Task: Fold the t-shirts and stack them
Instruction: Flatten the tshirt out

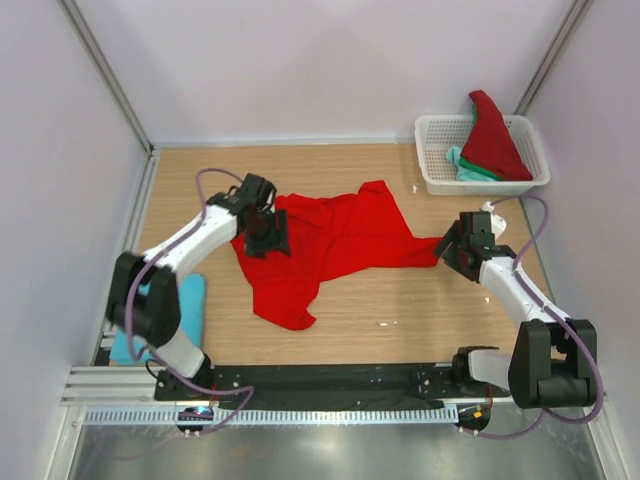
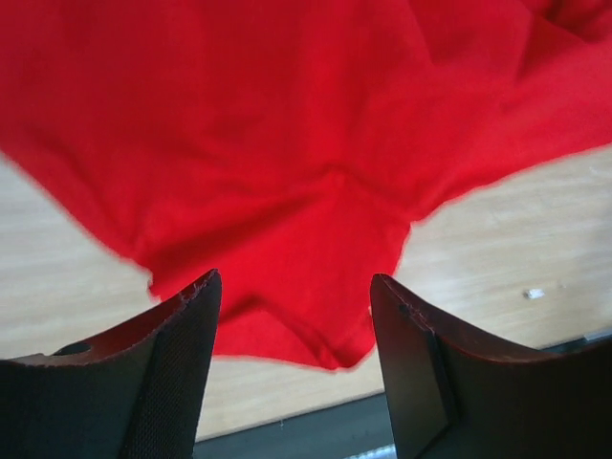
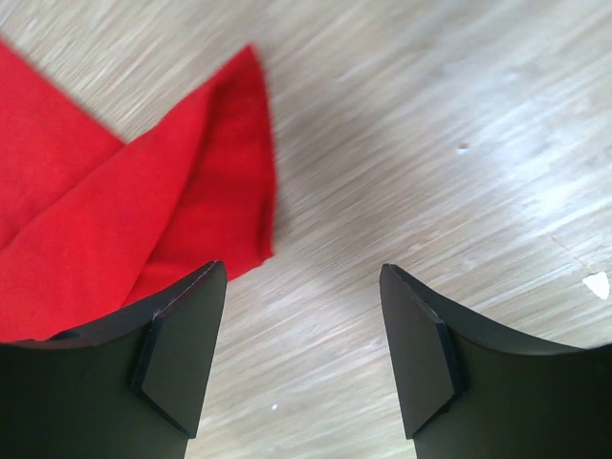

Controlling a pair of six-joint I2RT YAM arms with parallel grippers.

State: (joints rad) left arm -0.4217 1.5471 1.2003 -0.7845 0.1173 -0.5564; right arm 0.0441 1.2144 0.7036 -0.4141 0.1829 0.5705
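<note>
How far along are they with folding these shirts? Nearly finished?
Early on. Done: one light blue shirt lies flat at the near left edge, seemingly folded. In hand: a rumpled red shirt lies mid-table; the left tool and right tool are open, gripping nothing. Left: a second red shirt and a teal shirt wait in the basket.

The left arm (image 1: 188, 240) and right arm (image 1: 508, 285) have white link covers and black joint housings. A purple-grey cable (image 1: 205, 185) loops along each arm. The left gripper (image 2: 295, 282) and right gripper (image 3: 302, 270) carry broad, black, tapered fingers (image 2: 177, 373).
</note>
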